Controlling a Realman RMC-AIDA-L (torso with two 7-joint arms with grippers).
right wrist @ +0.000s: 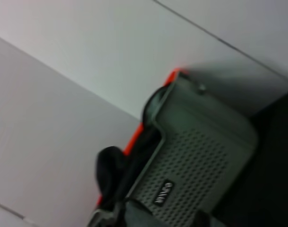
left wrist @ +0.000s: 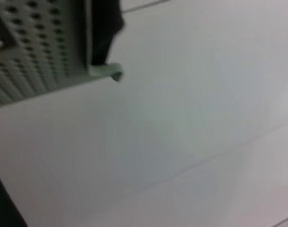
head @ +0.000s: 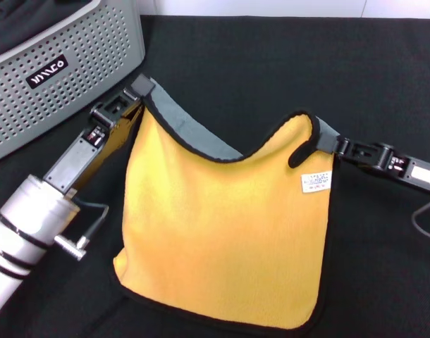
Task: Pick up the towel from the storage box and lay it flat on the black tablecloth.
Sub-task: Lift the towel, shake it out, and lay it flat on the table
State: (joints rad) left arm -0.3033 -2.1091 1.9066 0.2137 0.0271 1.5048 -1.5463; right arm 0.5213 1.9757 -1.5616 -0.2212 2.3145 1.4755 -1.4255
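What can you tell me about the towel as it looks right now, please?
The towel is fluffy, yellow-orange in front, grey behind, black-trimmed, with a small white label. The left gripper and right gripper each pinch a top corner; its top edge sags between them, and its bottom edge rests on the black tablecloth.

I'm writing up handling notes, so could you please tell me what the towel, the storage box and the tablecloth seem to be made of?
The towel looks like soft fluffy microfibre, yellow-orange on one side and grey on the other, with a black stitched trim; it sags between the left gripper and right gripper. The storage box seems to be rigid matte grey plastic with moulded round holes. The black tablecloth appears to be plain matte woven fabric.
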